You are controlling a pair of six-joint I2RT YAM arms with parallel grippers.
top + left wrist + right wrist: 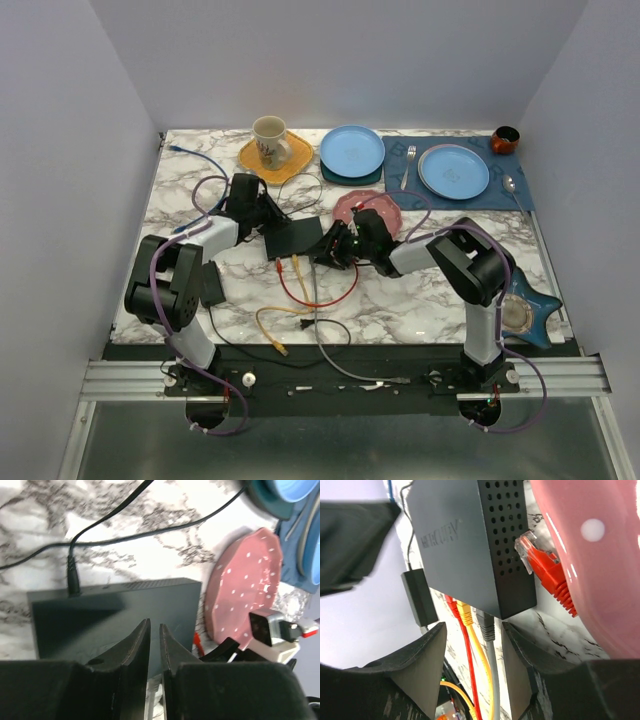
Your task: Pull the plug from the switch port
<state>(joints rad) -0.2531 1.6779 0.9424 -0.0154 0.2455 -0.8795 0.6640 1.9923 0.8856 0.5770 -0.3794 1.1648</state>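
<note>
The switch (293, 238) is a flat black box on the marble table; it also shows in the left wrist view (125, 610) and the right wrist view (460, 545). Red (451, 605), yellow (465, 615) and grey (487, 625) plugs sit in its front sockets. My right gripper (474, 645) is open, with its fingers on either side of these three plugs, touching none; in the top view it (335, 247) is at the switch's right front corner. My left gripper (154, 630) is shut and empty over the switch's top (268, 215).
A loose red plug (545, 570) lies between the switch's side and the pink dotted plate (372, 208). A power cable (73, 577) enters the switch's back. A small black power brick (212, 283) lies to the left. A mug (270, 140), blue plates (352, 150) and a star dish (525, 312) stand around.
</note>
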